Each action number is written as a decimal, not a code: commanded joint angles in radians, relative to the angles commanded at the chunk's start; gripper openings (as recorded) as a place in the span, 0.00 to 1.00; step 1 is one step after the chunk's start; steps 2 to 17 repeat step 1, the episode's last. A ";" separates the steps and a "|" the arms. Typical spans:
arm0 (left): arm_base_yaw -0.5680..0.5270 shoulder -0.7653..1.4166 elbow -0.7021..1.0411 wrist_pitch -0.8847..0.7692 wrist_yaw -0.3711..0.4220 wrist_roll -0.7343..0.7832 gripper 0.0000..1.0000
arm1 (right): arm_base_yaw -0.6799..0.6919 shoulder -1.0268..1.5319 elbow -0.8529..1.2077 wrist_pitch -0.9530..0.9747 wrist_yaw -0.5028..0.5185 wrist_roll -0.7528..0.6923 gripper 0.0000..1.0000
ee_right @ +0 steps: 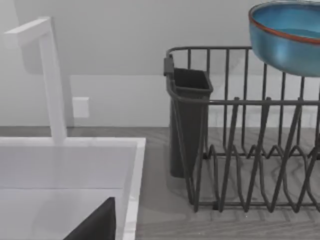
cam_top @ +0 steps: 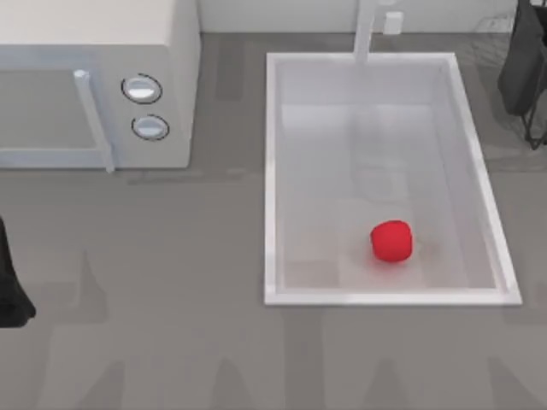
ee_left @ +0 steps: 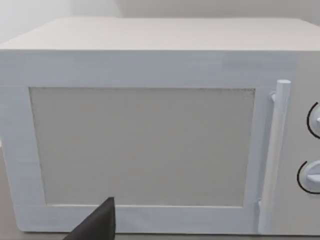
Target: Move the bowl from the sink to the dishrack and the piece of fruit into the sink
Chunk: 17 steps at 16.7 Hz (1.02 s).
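Bowl [ee_right: 290, 42], blue with a reddish rim, sits atop the dishrack [ee_right: 240, 150] and the red fruit [cam_top: 391, 241] lies in the sink [cam_top: 272, 179], so both arms should simply hold clear; neither pincer's state is tellable.

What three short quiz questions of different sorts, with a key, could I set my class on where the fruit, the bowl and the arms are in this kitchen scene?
1. True or false: the piece of fruit lies inside the sink.
2. Multiple choice: in the right wrist view the bowl is seen (a) on the basin floor, (b) above the dishrack, (c) on the microwave.
3. Fill in: the left arm sits at the table's ___ edge in the top view.

Key: 1 true. 2 b. 3 left.
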 joint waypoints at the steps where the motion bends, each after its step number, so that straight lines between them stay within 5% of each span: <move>1: 0.000 0.000 0.000 0.000 0.000 0.000 1.00 | 0.000 0.000 0.000 0.000 0.000 0.000 1.00; 17: 0.000 0.000 0.000 0.000 0.000 0.000 1.00 | 0.000 0.000 0.000 0.000 0.000 0.000 1.00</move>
